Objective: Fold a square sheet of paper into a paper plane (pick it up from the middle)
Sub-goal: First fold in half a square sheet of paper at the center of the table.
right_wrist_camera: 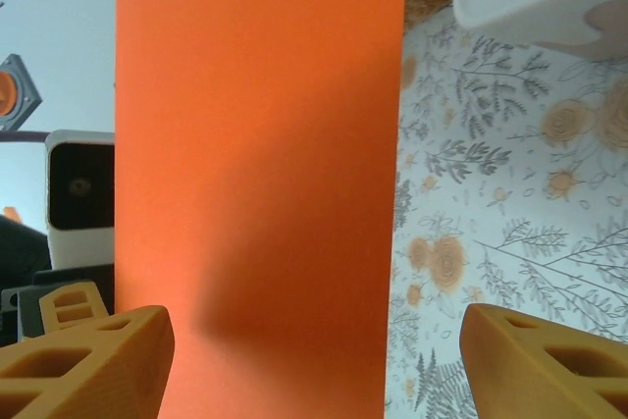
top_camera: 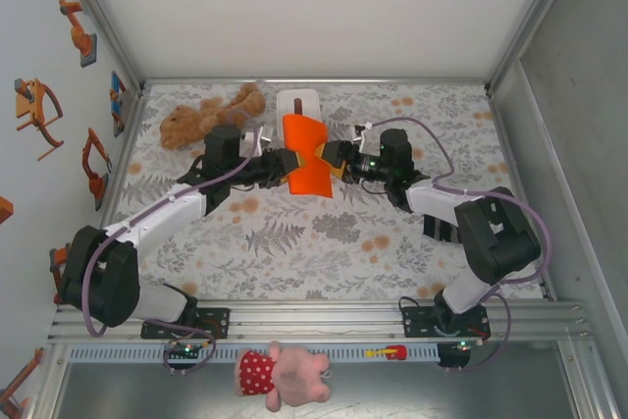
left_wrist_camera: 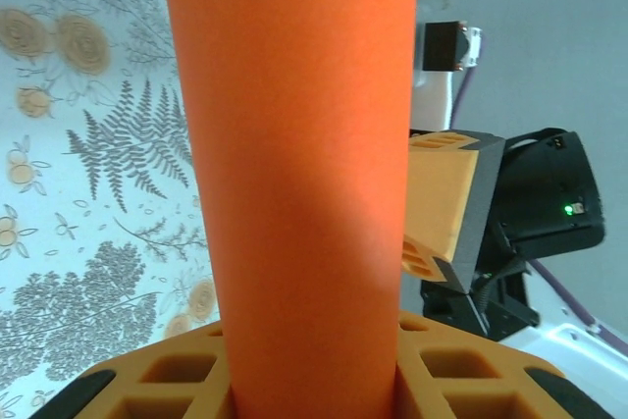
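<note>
**Above the far middle of the table, one grip holds and one stands off**

Above the patterned table [top_camera: 324, 242], just in front of the white tissue box [top_camera: 297, 103], I hold the square sheet of paper [top_camera: 306, 156] off the surface between my two arms. My left gripper [left_wrist_camera: 312, 370] is clamped on it. In the left wrist view the orange sheet rises straight out from between my fingers and fills the middle of the picture. I take it at the middle of one side so the sheet bows evenly instead of drooping at a corner.

My right gripper [right_wrist_camera: 316, 355] faces it from the other side with its jaws wide apart. The sheet stands in the gap, close to one finger and well clear of the other, so nothing on that side pinches it. From above, the paper looks nipped in at the waist where the grippers meet, and it flares out toward the box and toward me.

I see no sharp crease, so I judge the folding barely begun. With only one grip on thin paper, the sheet could twist or slip.
</note>
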Available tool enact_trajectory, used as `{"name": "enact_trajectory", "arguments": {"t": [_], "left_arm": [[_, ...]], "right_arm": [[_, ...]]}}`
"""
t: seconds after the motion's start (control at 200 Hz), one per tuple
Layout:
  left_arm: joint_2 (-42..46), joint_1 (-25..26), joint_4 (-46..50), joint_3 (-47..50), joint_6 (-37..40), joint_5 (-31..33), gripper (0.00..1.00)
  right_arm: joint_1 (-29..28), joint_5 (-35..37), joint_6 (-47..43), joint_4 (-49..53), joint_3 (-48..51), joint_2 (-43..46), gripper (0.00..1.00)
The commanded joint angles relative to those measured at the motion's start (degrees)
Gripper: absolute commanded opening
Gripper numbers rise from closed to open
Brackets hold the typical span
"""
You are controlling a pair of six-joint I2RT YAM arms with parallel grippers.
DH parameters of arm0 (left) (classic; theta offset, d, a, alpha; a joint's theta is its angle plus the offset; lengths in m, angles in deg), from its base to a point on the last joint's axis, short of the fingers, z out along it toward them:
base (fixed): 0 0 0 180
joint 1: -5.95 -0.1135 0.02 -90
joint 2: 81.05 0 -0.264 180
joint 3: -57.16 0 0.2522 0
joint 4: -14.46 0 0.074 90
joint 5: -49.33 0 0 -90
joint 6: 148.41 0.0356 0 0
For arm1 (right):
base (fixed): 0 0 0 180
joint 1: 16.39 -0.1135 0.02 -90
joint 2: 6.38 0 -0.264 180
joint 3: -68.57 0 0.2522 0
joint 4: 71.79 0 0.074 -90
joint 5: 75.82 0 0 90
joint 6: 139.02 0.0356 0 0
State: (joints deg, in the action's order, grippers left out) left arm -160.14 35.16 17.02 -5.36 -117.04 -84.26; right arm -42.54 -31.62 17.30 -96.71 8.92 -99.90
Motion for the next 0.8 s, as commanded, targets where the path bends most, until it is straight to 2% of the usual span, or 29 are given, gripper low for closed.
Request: {"name": "enact_trajectory", "arguments": {"t": [0.0, 0.341, 0.436, 0.631, 0.666, 0.741, 0.796], "left_arm": [[-1.03, -0.14, -3.02, -1.61, -2.06, -3.50, 0.34], [-1.33, -1.44, 5.57, -1.52, 2.55, -0.81, 0.33], [-1.42, -1.62, 6.44, -1.43, 2.93, -0.67, 0.33], [-1.72, -1.88, 7.85, -1.26, 3.48, -0.08, 0.33], [-1.69, -1.94, 8.03, -1.12, 3.52, 0.21, 0.33], [-1.67, -2.08, 9.65, -1.34, 4.09, 1.17, 0.40], [-1.29, -2.22, 11.93, -1.68, 5.30, 2.86, 0.52]], "right_arm": [[-0.04, -3.24, 1.79, -4.43, -2.05, -0.79, 0.74], [1.67, -2.63, 1.75, -4.57, 1.18, 3.54, 0.44], [2.23, -2.27, 2.14, -3.63, 1.35, 3.74, 0.27], [2.61, -1.24, 2.33, -1.75, 1.26, 3.70, 0.02], [2.68, -1.10, 2.02, -0.93, 1.16, 3.95, 0.00], [2.75, -0.41, 0.21, 2.17, 0.68, 4.92, 0.00], [2.89, 0.64, -2.88, 8.14, -0.19, 6.12, 0.00]]}}
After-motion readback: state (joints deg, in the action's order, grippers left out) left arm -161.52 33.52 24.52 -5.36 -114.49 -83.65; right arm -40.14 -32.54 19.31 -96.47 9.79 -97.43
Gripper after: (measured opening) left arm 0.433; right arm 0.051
